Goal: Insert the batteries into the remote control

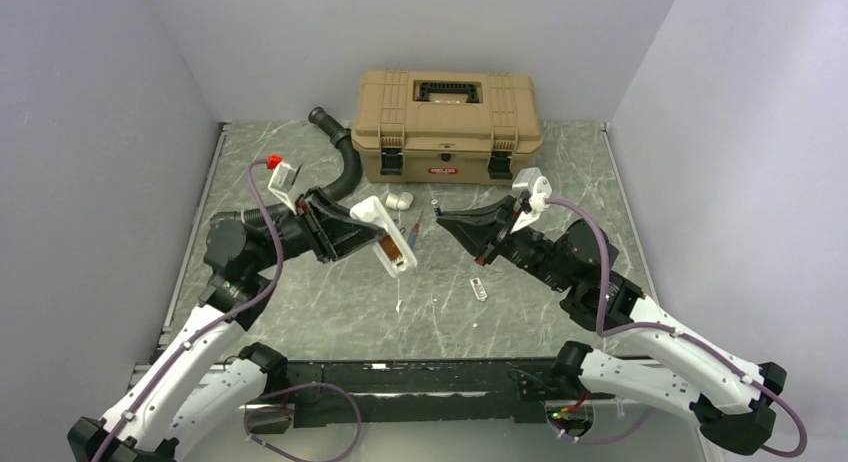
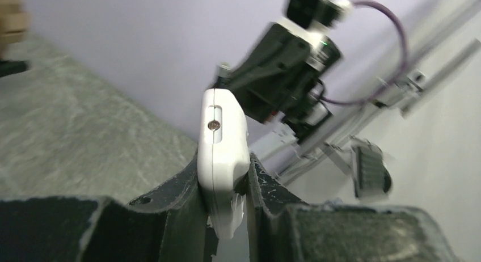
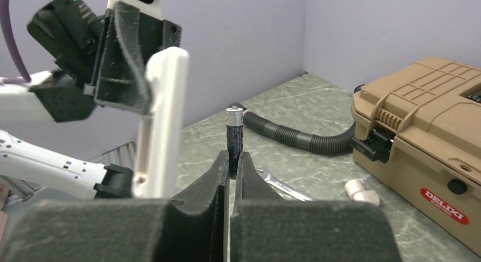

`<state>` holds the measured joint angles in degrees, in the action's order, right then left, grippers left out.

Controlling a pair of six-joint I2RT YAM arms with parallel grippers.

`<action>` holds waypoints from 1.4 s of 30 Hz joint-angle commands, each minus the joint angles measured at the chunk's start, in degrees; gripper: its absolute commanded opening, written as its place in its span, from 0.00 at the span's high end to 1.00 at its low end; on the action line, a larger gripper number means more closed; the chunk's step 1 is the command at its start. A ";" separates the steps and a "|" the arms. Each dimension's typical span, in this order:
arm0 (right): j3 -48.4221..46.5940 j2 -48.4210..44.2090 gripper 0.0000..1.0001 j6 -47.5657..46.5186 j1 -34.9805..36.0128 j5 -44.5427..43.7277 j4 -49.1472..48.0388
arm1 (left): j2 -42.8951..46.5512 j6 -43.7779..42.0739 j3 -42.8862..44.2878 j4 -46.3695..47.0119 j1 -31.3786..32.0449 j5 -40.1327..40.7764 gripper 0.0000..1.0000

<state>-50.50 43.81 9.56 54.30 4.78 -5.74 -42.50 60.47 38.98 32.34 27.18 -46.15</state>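
My left gripper [image 1: 372, 232] is shut on the white remote control [image 1: 385, 234] and holds it tilted above the table, its open brown battery bay facing up. In the left wrist view the remote control [image 2: 223, 148] is pinched edge-on between the black fingers [image 2: 170, 216]. My right gripper [image 3: 233, 160] is shut on the lower end of a black battery [image 3: 235, 134], which stands upright, silver tip up, just right of the remote control [image 3: 164, 126]. In the top view the right gripper [image 1: 442, 216] is a short gap to the right of the remote. A small white piece lies on the table.
A tan toolbox [image 1: 447, 125] stands shut at the back. A black ribbed hose [image 1: 343, 157] curves to its left. A stubby white pipe piece [image 1: 399, 199] and a wrench [image 3: 283, 185] lie on the marbled table [image 1: 330, 302] between toolbox and grippers.
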 commanded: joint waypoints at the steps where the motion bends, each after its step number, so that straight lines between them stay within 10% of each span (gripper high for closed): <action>1: -1.23 1.60 1.00 -0.60 -0.04 -2.69 2.41 | -0.25 -10.86 6.62 -31.70 0.08 16.06 1.00; 8: -9.04 10.65 1.00 0.54 0.10 -0.53 13.26 | -4.07 -2.73 4.33 -34.37 0.09 23.86 1.00; 42: -4.21 19.40 1.00 10.83 1.07 -0.12 -0.34 | -2.59 5.79 -0.75 -25.98 0.08 23.83 1.00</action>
<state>-53.28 63.11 19.35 55.02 4.97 -2.90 -45.84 65.49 38.44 2.46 27.20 -21.58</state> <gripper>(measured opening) 0.036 0.293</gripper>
